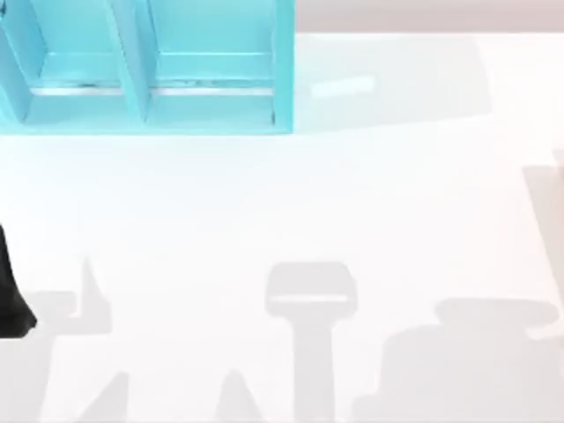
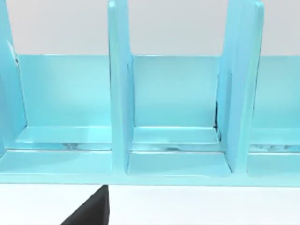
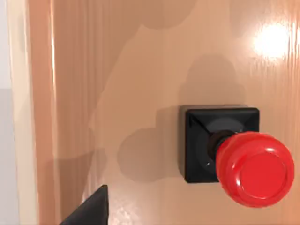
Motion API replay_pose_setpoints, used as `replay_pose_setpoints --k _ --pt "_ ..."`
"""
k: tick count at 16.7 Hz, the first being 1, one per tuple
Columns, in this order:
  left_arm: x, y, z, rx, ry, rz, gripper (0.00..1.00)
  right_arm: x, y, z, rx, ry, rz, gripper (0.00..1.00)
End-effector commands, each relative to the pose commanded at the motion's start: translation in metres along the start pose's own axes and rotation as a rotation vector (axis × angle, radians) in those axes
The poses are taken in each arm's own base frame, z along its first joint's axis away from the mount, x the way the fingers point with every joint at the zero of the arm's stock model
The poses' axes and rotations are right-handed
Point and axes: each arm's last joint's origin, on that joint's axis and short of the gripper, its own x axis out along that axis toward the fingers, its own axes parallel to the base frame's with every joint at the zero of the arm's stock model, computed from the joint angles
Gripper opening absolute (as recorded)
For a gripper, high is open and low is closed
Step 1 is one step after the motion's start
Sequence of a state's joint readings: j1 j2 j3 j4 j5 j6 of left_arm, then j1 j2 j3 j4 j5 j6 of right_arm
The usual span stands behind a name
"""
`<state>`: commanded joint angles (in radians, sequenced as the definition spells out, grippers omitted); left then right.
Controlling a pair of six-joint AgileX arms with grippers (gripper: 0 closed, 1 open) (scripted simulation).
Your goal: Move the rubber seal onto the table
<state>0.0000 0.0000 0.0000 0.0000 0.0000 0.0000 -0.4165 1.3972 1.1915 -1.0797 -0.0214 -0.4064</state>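
The white table [image 1: 291, 211] is spread across the top view, crossed by grey arm shadows, with the turquoise shelf unit [image 1: 145, 66] standing at its far left corner and a black part of the left arm [image 1: 11, 300] seen at the left edge. From the right wrist view the rubber seal [image 3: 234, 157] is seen upright on a glossy wooden surface [image 3: 131, 93], red knob over black square base, directly under the camera. One dark fingertip [image 3: 89, 208] of the right gripper is seen apart from the seal, one fingertip [image 2: 89, 208] of the left gripper is seen before the shelf's open compartments, and how wide either gripper stands cannot be told.

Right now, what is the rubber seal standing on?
In the right wrist view the rubber seal stands on a glossy tan wooden surface, not yet the white table. Its black base hides the wood directly beneath.
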Motion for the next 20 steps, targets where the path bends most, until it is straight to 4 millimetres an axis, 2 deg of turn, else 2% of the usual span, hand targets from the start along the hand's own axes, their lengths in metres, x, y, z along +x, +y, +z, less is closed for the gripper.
replay_pose_setpoints --k 3,6,13,15,20 --pt "0.0 0.0 0.0 0.0 0.0 0.0 1.0 0.015 -0.027 0.017 0.003 0.173 0.058 1.0" --pt "0.0 0.0 0.0 0.0 0.0 0.0 1.0 0.024 -0.041 0.023 0.005 0.263 0.093 1.0" --pt "0.0 0.0 0.0 0.0 0.0 0.0 1.0 0.029 -0.041 0.023 0.003 0.271 0.097 1.0" --pt "0.0 0.0 0.0 0.0 0.0 0.0 1.0 0.045 -0.041 0.019 0.005 0.275 0.099 1.0" --pt "0.0 0.0 0.0 0.0 0.0 0.0 1.0 0.1 -0.036 0.006 0.004 0.261 0.091 1.0"
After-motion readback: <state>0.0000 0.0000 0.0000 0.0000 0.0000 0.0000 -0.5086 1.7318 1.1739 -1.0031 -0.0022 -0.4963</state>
